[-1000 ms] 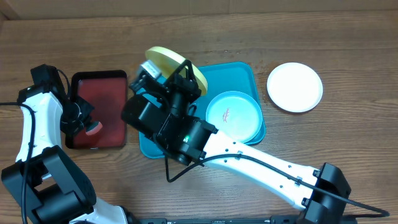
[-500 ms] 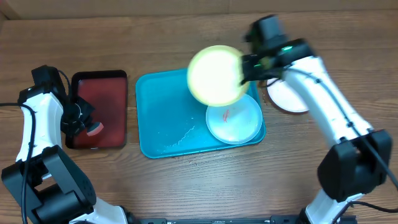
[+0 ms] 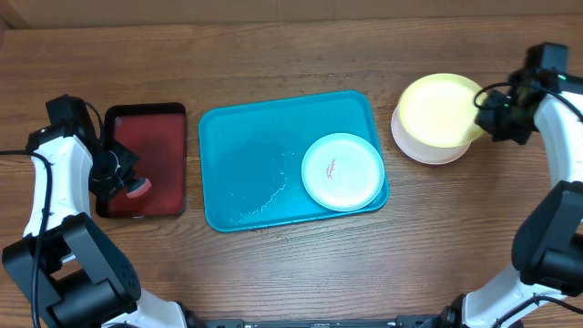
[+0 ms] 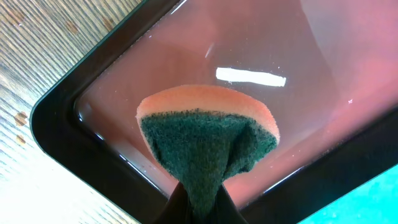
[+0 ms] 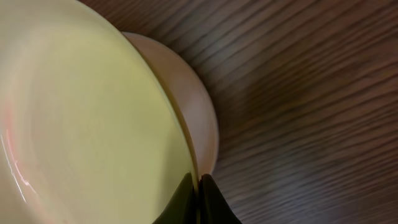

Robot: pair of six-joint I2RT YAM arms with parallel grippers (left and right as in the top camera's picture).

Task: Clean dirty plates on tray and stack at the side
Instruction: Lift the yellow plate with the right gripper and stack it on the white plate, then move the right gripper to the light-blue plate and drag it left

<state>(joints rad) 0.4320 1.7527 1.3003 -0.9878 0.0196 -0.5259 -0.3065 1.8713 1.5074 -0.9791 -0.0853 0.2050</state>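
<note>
Three plates are counted: the yellow-green plate (image 3: 439, 109) is pinched at its rim by the right pincer (image 3: 487, 114), the white plate (image 3: 428, 155) lies just beneath, and the pale blue plate (image 3: 342, 171) is set apart on the tray (image 3: 246, 155). One sponge (image 4: 208, 134), its green face seen only from the left wrist, is pinched by the left pincer (image 4: 198, 205).

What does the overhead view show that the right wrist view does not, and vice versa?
Only overhead: the teal tray holding the smeared pale blue plate, the dark red tray, and the left gripper with its sponge. Only right wrist: the right gripper pinching a plate rim up close. Both: the yellow-green plate over the white plate on the wooden table.
</note>
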